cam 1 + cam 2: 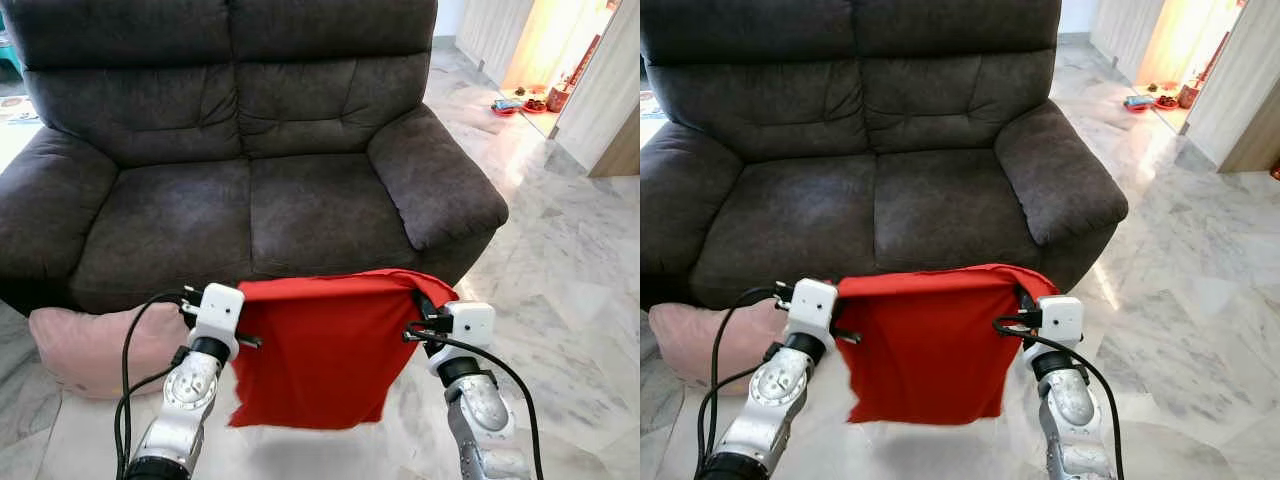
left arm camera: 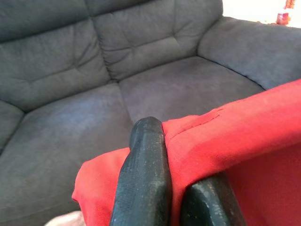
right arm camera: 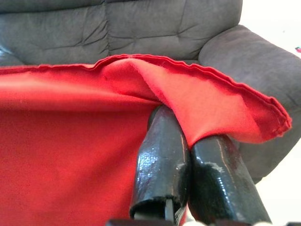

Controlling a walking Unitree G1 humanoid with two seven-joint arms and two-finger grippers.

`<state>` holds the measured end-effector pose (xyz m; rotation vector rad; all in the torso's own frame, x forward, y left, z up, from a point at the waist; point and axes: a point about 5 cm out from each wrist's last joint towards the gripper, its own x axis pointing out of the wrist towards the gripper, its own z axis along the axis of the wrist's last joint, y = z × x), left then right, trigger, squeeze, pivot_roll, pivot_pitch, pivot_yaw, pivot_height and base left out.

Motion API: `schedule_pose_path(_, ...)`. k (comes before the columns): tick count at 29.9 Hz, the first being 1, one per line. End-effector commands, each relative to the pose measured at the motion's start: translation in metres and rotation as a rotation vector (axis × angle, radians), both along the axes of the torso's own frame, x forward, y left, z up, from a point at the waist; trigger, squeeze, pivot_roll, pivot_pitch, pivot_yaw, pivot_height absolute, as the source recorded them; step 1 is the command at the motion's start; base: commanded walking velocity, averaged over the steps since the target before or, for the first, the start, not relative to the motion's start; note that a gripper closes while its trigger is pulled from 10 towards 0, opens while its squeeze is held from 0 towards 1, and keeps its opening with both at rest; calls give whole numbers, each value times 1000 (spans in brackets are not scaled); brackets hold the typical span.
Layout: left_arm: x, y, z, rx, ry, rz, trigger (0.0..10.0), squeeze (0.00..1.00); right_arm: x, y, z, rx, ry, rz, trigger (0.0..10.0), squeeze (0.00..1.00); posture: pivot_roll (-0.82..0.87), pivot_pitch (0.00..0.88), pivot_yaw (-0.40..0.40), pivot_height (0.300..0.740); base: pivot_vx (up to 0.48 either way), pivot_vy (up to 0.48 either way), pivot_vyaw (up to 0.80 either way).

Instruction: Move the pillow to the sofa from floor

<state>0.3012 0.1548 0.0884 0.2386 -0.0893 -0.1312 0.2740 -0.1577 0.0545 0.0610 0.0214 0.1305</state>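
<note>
A flat red cloth (image 1: 325,350) hangs in the air between my two arms, just in front of the dark grey sofa (image 1: 250,210). My left gripper (image 2: 176,160) is shut on its upper left corner, with the fabric pinched between the black fingers (image 2: 146,169). At the upper right corner my right gripper (image 3: 186,136) is shut on the cloth's seamed edge. The cloth's top edge is about level with the front of the seat cushions (image 1: 875,215), and its lower part droops toward the floor. A pink pillow (image 1: 90,345) lies on the floor at the sofa's left front corner.
The sofa's padded right armrest (image 1: 435,175) stands beyond my right wrist. Marble floor (image 1: 570,300) stretches to the right toward a bright doorway with small red items (image 1: 520,103) on the ground.
</note>
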Motion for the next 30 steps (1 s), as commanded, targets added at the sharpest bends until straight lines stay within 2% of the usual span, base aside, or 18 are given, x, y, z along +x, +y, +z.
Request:
schedule_pose_path(1, 7, 9, 25, -9, -122, 53, 10000, 0, 2, -11, 13, -7, -76, -55, 10000, 0, -29, 0, -23, 740, 0, 0, 0)
schedule_pose_path(6, 8, -17, 23, -6, -115, -33, 10000, 0, 1, 0, 19, -4, -107, -19, 10000, 0, -37, 0, -24, 740, 0, 0, 0)
schedule_pose_path(11, 10, -27, 23, 26, -111, -75, 10000, 0, 5, -3, 24, -8, -122, -37, 10000, 0, -20, 0, -27, 740, 0, 0, 0)
schedule_pose_path(16, 12, -27, 24, -19, -106, -39, 10000, 0, 5, -5, 29, 8, -143, -119, 10000, 0, -26, 6, -24, 740, 0, 0, 0)
schedule_pose_path(18, 11, -34, 24, -24, -107, -68, 10000, 0, 5, -5, 31, 20, -153, -154, 10000, 0, -27, 16, -20, 740, 0, 0, 0)
schedule_pose_path(30, 14, -31, 26, -23, -111, -64, 10000, 0, 7, -5, 36, 60, -170, -169, 10000, 0, -38, 41, -12, 740, 0, 0, 0)
